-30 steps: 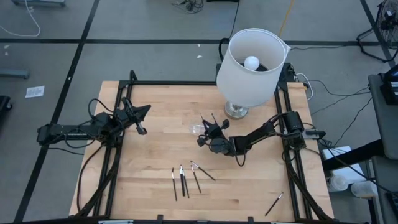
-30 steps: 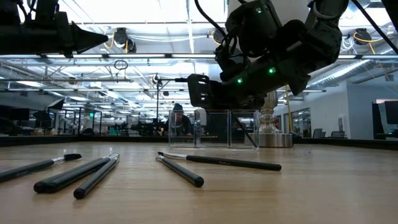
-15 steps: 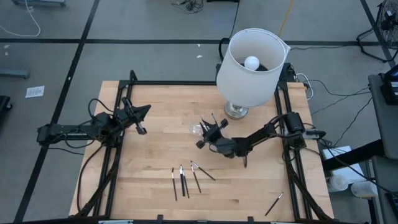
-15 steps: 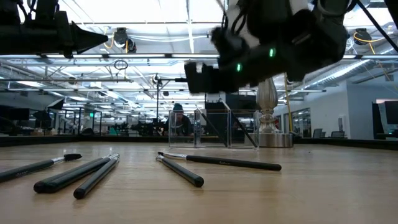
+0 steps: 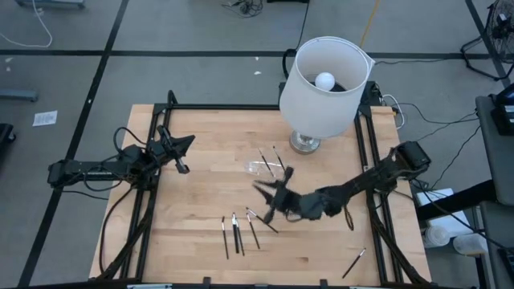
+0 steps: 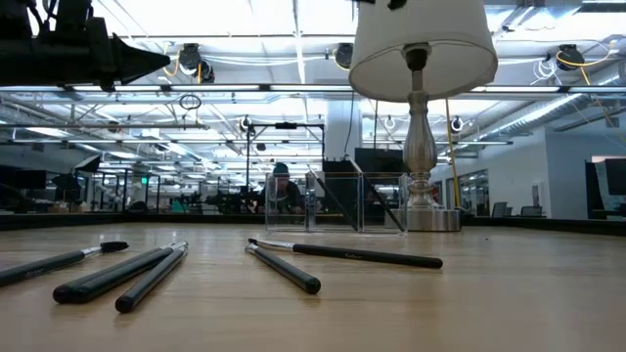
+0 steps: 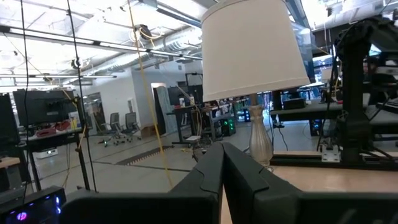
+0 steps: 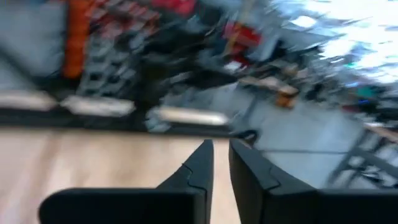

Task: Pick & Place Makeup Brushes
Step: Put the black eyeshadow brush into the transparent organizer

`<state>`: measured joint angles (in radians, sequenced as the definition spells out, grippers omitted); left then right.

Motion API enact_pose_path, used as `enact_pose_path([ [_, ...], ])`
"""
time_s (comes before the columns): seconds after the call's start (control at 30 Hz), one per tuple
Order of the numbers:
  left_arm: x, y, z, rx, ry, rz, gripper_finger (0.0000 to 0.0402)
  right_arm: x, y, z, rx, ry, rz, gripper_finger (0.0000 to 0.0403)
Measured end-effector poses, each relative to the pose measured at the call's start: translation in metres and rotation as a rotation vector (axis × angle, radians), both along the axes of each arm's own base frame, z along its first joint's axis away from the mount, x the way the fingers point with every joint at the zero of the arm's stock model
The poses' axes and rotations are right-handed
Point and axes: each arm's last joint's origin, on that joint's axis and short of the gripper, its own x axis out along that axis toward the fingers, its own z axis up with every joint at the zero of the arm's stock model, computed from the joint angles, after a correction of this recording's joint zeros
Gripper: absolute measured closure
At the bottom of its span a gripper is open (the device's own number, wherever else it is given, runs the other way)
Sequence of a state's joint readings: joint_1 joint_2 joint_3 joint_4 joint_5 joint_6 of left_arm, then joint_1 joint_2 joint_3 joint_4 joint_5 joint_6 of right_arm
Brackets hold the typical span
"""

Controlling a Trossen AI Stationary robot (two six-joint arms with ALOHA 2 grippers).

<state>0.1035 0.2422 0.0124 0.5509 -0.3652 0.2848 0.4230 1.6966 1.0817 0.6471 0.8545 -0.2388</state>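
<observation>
Several thin dark makeup brushes [image 5: 239, 231] lie flat on the wooden table near its front edge, close up in the low view [image 6: 347, 256]. One more [image 5: 353, 262] lies at the front right. A clear container [image 5: 255, 167] [image 6: 337, 202] stands mid-table, and two brushes [image 5: 279, 156] lean in it, bristle ends sticking out. My right gripper [image 5: 265, 201] [image 8: 219, 144] hovers high between the container and the lying brushes, its fingers a narrow gap apart with nothing between them. Over the table's left edge my left gripper [image 5: 182, 164] [image 7: 221, 146] waits, shut and empty.
A table lamp with a white shade [image 5: 325, 88] [image 6: 421, 44] stands at the far right, just behind the container. A black frame [image 5: 241, 107] runs along the table's sides. Bare wood lies between the left arm and the brushes.
My right gripper has risen from beside the clear container and swung toward the table's near edge, rolling as it went. It now hovers above the lying brushes and has left the low view. The brushes have not moved.
</observation>
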Motion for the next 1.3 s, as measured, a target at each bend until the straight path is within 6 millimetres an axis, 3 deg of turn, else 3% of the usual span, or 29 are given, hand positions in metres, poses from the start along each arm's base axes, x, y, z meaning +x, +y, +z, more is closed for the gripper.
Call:
enact_pose_path([
  [0.23,0.0,0.0,0.0,0.0,-0.005,0.0,0.0385,0.001,0.017,-0.021,0.15,0.275,0.145,0.04],
  [0.6,0.0,0.0,0.001,-0.009,-0.016,-0.003,0.0385,0.001,0.019,-0.08,0.296,0.386,0.152,0.0402],
  [0.8,0.0,0.0,0.0,-0.025,-0.015,-0.006,0.0385,0.001,0.022,-0.098,0.356,0.427,0.193,0.04],
  [1.07,0.002,-0.001,-0.004,-0.11,-0.015,-0.068,0.0385,-0.001,0.029,-0.097,0.48,0.398,0.201,0.04],
  [1.3,0.003,-0.003,-0.005,-0.124,-0.006,-0.146,0.0385,0.017,0.05,-0.071,0.518,0.442,0.167,0.0402],
])
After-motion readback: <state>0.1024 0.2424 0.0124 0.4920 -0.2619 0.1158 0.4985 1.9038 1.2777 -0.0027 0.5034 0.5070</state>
